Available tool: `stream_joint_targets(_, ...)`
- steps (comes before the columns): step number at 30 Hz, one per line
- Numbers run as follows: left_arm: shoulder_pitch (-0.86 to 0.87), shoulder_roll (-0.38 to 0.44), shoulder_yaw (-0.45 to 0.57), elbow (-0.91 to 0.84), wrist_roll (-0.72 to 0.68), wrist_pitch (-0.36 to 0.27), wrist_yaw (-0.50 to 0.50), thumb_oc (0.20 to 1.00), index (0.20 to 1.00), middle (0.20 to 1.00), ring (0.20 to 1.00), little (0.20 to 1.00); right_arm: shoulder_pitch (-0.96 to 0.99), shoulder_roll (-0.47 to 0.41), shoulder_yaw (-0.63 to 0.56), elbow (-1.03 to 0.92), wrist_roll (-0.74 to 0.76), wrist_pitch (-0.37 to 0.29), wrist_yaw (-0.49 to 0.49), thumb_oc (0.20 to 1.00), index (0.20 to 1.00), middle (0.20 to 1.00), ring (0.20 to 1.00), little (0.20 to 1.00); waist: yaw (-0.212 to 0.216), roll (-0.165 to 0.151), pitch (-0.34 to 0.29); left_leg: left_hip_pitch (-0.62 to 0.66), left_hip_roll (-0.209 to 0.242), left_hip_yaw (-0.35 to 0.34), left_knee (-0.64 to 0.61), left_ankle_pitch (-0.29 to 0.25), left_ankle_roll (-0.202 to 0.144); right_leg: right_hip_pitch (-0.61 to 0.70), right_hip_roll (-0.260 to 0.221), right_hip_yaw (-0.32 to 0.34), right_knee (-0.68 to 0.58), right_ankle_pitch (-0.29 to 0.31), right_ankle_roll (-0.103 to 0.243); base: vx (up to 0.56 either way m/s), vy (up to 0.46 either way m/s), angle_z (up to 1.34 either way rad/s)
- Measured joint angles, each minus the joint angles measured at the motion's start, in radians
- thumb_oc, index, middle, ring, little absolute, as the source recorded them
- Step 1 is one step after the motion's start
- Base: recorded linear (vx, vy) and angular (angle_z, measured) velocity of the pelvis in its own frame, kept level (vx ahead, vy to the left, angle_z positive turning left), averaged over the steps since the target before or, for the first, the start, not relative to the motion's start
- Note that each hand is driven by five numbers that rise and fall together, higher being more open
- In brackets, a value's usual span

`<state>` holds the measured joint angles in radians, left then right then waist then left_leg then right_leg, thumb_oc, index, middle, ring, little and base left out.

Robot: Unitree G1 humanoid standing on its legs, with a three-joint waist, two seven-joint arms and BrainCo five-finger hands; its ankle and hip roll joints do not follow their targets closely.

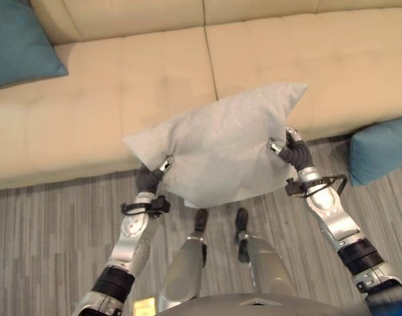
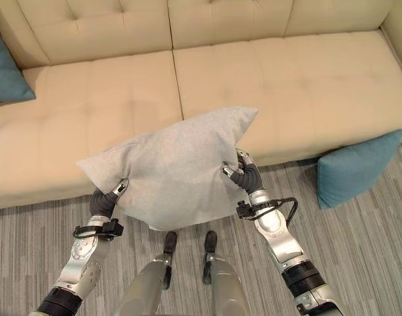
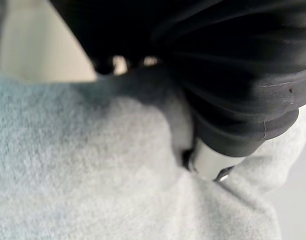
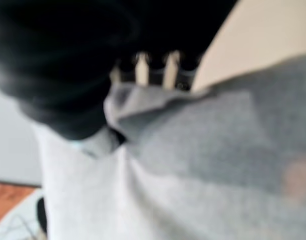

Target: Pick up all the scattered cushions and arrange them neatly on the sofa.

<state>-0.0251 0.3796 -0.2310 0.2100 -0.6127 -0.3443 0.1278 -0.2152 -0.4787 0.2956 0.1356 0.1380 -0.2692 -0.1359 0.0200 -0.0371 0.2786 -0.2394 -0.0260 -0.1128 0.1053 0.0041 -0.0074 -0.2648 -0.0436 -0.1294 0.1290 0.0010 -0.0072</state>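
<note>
Grey cushion (image 1: 220, 148) flat-on, corners diagonal, both hands gripping

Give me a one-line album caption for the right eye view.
Both hands, left and right, grip a grey cushion above the beige sofa; a teal cushion leans on its front.

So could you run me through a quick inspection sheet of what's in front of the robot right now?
Surface: beige sofa, seat bare apart from one cushion at its left end.
Job's things: grey cushion held up in front of the sofa; teal cushion on the sofa's left end; another teal cushion on the floor, leaning against the sofa front at the right.
Clutter: nothing seen.
Robot hands: left robot hand and right robot hand each grip an edge of the grey cushion.
Cables: a black cable loops at the right robot wrist.
Surroundings: grey striped floor.
</note>
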Motion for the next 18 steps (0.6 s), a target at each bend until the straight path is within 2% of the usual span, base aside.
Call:
stream_joint_targets(2, 0.014, -0.001, 0.000, 0.000, 0.003, 0.009, -0.009, 0.200, 0.200, 0.200, 0.200, 0.200, 0.027, -0.004, -0.002, 0.001, -0.007, 0.005, 0.013, 0.200, 0.200, 0.200, 0.200, 0.200, -0.001, 0.001, -0.007, 0.071, 0.000, 0.002, -0.028, -0.003, 0.002, 0.073, 0.002, 0.003, -0.035, 0.000, 0.001, 0.15, 0.133, -0.08)
stream_joint_targets(3, 0.026, 0.002, 0.000, 0.000, 0.008, 0.011, -0.022, 0.200, 0.200, 0.200, 0.200, 0.200, 0.057, 0.000, -0.007, 0.003, -0.006, 0.005, 0.020, 0.200, 0.200, 0.200, 0.200, 0.200, 0.000, 0.003, -0.040, 0.118, 0.004, 0.012, -0.059, -0.007, 0.010, 0.120, 0.006, 0.009, -0.071, 0.005, 0.009, 0.19, 0.228, -0.16)
stream_joint_targets(8, 0.055, 0.000, -0.003, -0.001, 0.024, 0.039, -0.041, 0.200, 0.200, 0.200, 0.200, 0.200, 0.103, 0.019, -0.021, 0.014, -0.005, 0.019, 0.042, 0.200, 0.200, 0.200, 0.200, 0.200, -0.004, 0.010, -0.085, 0.205, -0.008, 0.052, -0.075, -0.029, 0.036, 0.189, 0.002, 0.050, -0.094, 0.012, 0.023, 0.09, 0.230, -0.34)
stream_joint_targets(10, 0.051, 0.002, -0.004, 0.000, 0.049, 0.053, -0.041, 0.200, 0.200, 0.200, 0.200, 0.200, 0.132, 0.050, -0.040, 0.014, -0.003, 0.027, 0.047, 0.200, 0.200, 0.200, 0.200, 0.200, -0.008, 0.020, -0.092, 0.230, -0.017, 0.079, -0.077, -0.035, 0.053, 0.156, -0.003, 0.070, -0.003, 0.008, 0.066, -0.01, 0.266, -0.43)
stream_joint_targets(11, 0.049, 0.000, -0.004, 0.001, 0.056, 0.057, -0.041, 0.200, 0.200, 0.200, 0.200, 0.200, 0.139, 0.048, -0.040, 0.013, -0.002, 0.031, 0.048, 0.200, 0.200, 0.200, 0.200, 0.200, -0.017, 0.022, -0.093, 0.230, -0.022, 0.080, -0.063, -0.042, 0.063, 0.137, -0.009, 0.069, 0.040, 0.007, 0.071, 0.02, 0.124, -0.19)
stream_joint_targets(13, 0.045, 0.000, -0.005, 0.000, 0.064, 0.058, -0.042, 0.200, 0.200, 0.200, 0.200, 0.200, 0.141, 0.043, -0.040, 0.018, 0.001, 0.036, 0.050, 0.200, 0.200, 0.200, 0.200, 0.200, -0.026, 0.029, -0.095, 0.228, -0.010, 0.101, -0.069, -0.036, 0.084, 0.079, -0.029, 0.070, 0.169, -0.030, 0.115, 0.06, 0.111, -0.12)
stream_joint_targets(15, 0.051, 0.003, -0.004, 0.001, 0.078, 0.058, -0.041, 0.200, 0.200, 0.200, 0.200, 0.200, 0.141, 0.048, -0.036, 0.019, 0.000, 0.037, 0.049, 0.200, 0.200, 0.200, 0.200, 0.200, -0.023, 0.020, -0.102, 0.230, -0.026, 0.102, -0.067, -0.046, 0.090, 0.040, -0.070, 0.065, 0.269, -0.041, 0.117, 0.11, 0.056, -0.15)
stream_joint_targets(16, 0.054, 0.011, -0.002, 0.002, 0.080, 0.058, -0.040, 0.200, 0.200, 0.200, 0.200, 0.200, 0.141, 0.049, -0.033, 0.018, 0.000, 0.037, 0.051, 0.200, 0.200, 0.200, 0.200, 0.200, -0.015, 0.014, -0.107, 0.227, -0.032, 0.101, -0.072, -0.044, 0.093, 0.035, -0.081, 0.074, 0.266, -0.055, 0.123, 0.13, -0.009, -0.16)
stream_joint_targets(18, 0.057, 0.025, -0.002, 0.002, 0.084, 0.058, -0.040, 0.200, 0.200, 0.200, 0.200, 0.200, 0.141, 0.045, -0.027, 0.018, -0.001, 0.037, 0.055, 0.200, 0.200, 0.200, 0.200, 0.200, -0.007, 0.014, -0.107, 0.226, -0.030, 0.100, -0.079, -0.040, 0.093, 0.028, -0.069, 0.071, 0.239, -0.061, 0.115, 0.14, -0.033, -0.10)
